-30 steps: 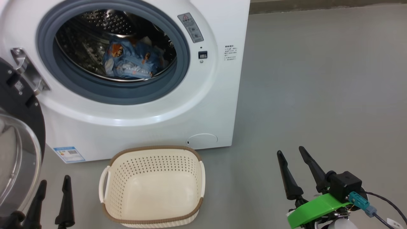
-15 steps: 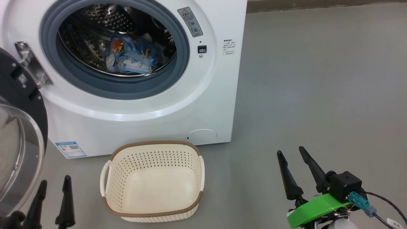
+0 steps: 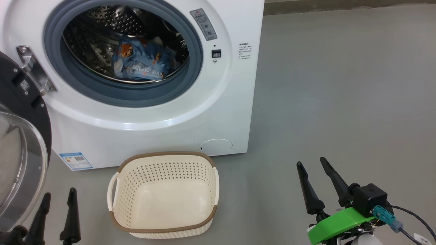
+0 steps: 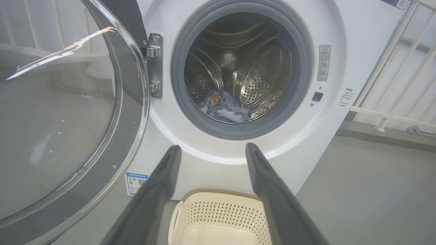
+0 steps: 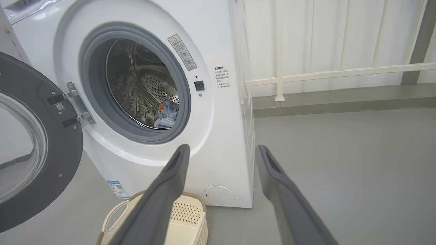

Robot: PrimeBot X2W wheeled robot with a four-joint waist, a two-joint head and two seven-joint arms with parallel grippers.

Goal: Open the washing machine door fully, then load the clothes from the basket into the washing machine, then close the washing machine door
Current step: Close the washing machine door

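Ahead of both wide-open, empty claws, left gripper (image 3: 58,194) and right gripper (image 3: 311,162), nothing shifts except the camera: the clothes (image 3: 143,63) remain in the washing machine (image 3: 221,112), the basket (image 3: 163,170) between the claws remains empty, so closing the washing machine door (image 3: 39,126), open beside the left gripper, appears the only step left.

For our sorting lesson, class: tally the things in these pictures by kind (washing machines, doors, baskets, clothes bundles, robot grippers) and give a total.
Washing machine: 1
Washing machine door: 1, swung open
Basket: 1, empty
Bundle of clothes: 1, inside the machine
Grippers: 2, left gripper and right gripper, both open
Total: 6
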